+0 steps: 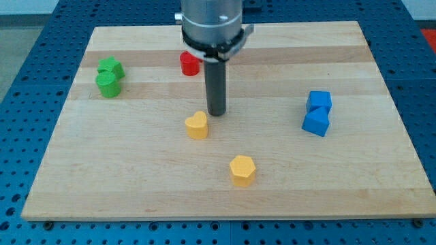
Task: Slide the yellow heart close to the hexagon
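Observation:
The yellow heart (196,125) lies near the middle of the wooden board (136,177). The yellow hexagon (242,170) lies below and to the right of it, about a block's width apart. My tip (216,113) stands just above and to the right of the heart, very close to its upper right edge; whether it touches cannot be told.
A red block (190,63) lies behind the rod near the view's top. Two green blocks (109,76) sit together at the upper left. Two blue blocks (317,113) sit together at the right. The board lies on a blue perforated table.

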Available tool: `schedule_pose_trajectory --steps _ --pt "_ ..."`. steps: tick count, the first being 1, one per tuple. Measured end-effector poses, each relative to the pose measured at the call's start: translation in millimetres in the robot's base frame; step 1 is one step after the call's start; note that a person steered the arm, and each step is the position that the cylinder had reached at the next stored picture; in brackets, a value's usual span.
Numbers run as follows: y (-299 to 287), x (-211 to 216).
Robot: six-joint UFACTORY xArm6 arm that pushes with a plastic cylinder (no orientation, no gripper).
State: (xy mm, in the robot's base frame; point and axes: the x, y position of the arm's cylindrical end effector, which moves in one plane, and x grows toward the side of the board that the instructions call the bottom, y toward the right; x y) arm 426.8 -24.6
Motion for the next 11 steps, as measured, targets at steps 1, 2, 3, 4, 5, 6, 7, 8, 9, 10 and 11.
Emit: schedule_pose_trajectory --steps 1,2,3,4,5,6,7,8,9,10,11 --pt "-39 4" --pt "-44 66" --pt "-42 93" --pt "-48 56" --pt "-31 42" --pt "-20 68" --pt "-20 99" --pt "-24 99" --pt "-24 107" --pt "-24 123" --pt "-24 101"
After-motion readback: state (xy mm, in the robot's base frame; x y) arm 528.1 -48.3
